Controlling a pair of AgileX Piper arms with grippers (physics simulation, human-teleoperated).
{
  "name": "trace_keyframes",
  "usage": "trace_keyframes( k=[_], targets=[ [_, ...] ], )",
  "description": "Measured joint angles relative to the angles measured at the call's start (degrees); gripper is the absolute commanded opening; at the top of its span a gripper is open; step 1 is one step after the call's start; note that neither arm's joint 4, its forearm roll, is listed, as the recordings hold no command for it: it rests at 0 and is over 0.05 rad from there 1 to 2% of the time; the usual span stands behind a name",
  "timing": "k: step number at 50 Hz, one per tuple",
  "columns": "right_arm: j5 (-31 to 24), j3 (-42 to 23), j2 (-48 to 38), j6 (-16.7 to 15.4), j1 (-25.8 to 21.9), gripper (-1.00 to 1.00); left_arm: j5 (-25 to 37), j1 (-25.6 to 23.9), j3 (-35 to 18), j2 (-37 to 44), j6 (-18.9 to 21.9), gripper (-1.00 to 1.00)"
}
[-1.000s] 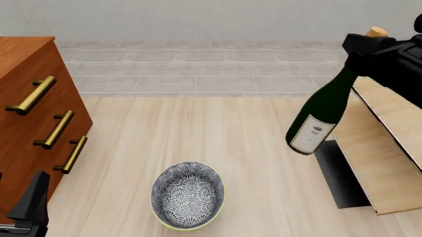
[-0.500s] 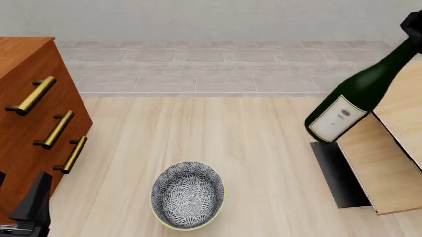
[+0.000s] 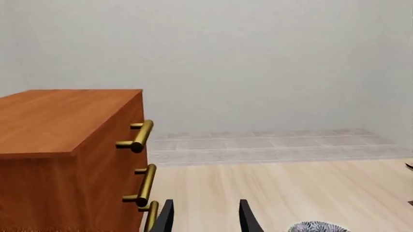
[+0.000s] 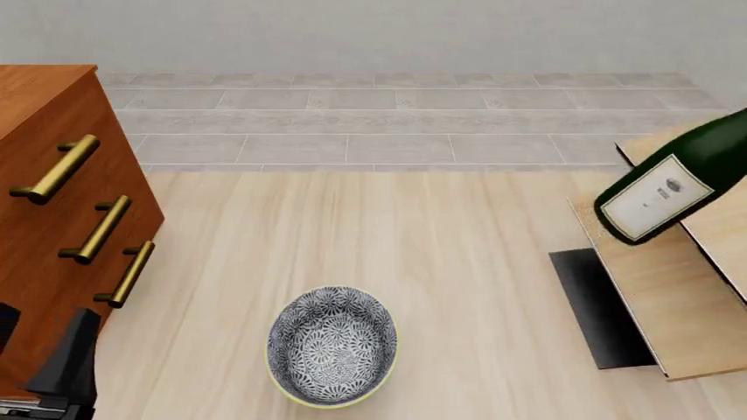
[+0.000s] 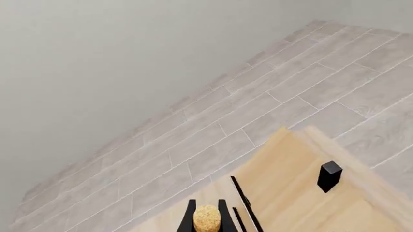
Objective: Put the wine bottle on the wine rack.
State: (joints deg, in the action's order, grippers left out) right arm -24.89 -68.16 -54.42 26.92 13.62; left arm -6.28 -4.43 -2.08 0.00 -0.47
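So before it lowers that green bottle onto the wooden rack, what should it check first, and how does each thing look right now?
1. Grip on the wine bottle: ok. In the right wrist view the cork sits between the fingers of the right gripper.
2. Bottle over the wine rack: ok. In the front view its labelled end hangs above the slanted pale panels.
3. Bottle tilt matching the panel slope: cannot tell.
4. Bottle touching the rack: cannot tell from these angles.
5. Bowl out of the way: ok, it sits well left of the rack.
6. Left gripper out of the way: ok, open, near the drawer cabinet.
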Motion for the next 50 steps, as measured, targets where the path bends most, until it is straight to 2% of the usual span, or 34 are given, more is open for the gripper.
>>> trace_keyframes(
  k=[28,50],
  targets=[
    [-3.5,-5.7,-2.5,-0.3,11.2,-1.0,-0.3,-0.6,0.7,0.0,-0.2,1.0],
    [-1.3,-2.8,-3.7,-0.2,16.5,-1.0,-0.5,-0.9,0.9,0.0,-0.1,1.0]
  ],
)
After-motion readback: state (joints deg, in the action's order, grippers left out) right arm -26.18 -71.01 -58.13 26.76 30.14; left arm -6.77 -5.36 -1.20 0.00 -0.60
